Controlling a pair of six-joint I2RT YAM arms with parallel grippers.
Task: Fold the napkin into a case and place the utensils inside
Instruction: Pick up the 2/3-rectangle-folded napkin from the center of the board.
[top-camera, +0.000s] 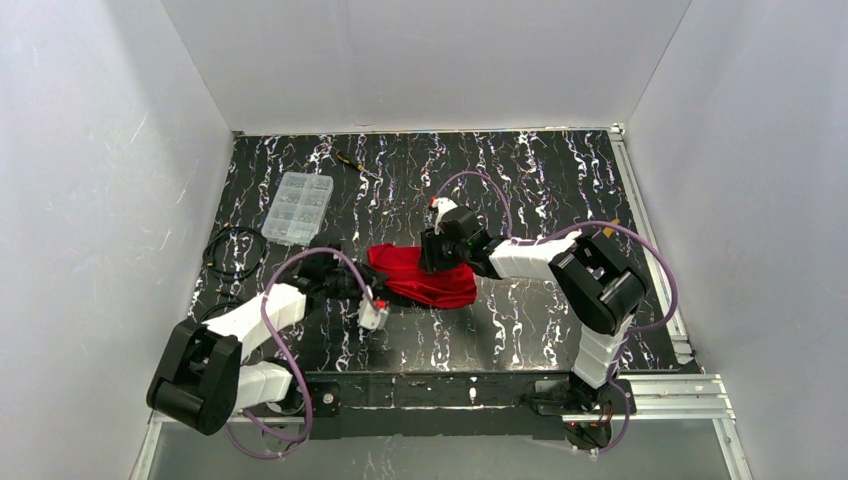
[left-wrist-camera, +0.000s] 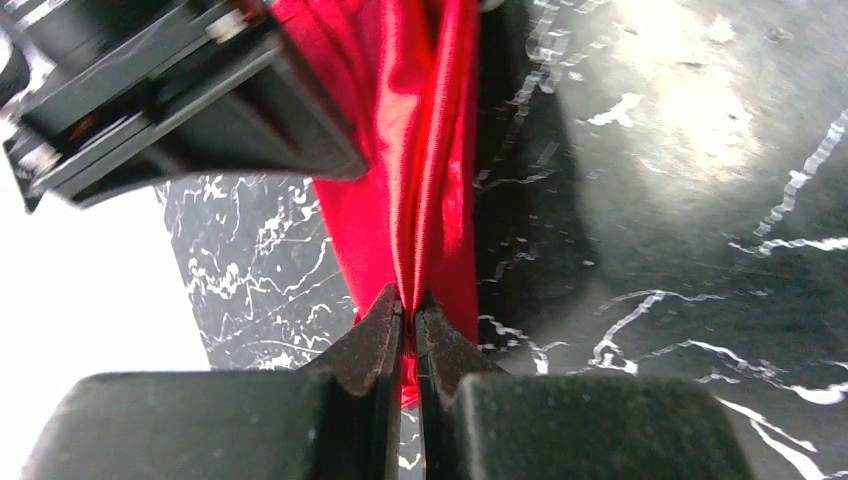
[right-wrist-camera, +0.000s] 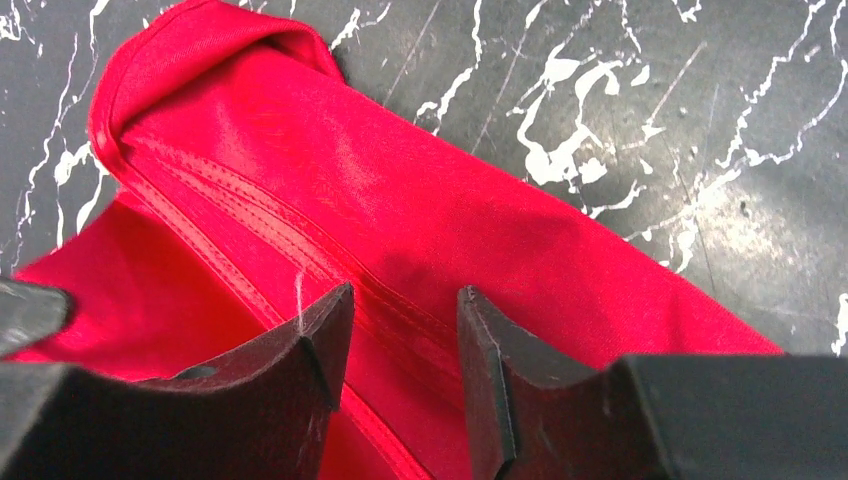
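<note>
Top view, napkin: I see the red napkin (top-camera: 425, 280) bunched at centre frame on the marbled table (top-camera: 560, 180), with open tabletop at upper right.
Top view, box: a clear compartment box (top-camera: 293, 208) sits upper left, its contents too small to tell.
Left wrist, left gripper (left-wrist-camera: 410, 310): pressed together on a napkin fold, lower centre.
Right wrist, right gripper (right-wrist-camera: 400, 300): jaws parted over the napkin's stitched hem.

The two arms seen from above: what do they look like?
The left arm and right arm have white links, chunky black joints and looping purple cables. The left tool and right tool each end in two black pointed fingers.
</note>
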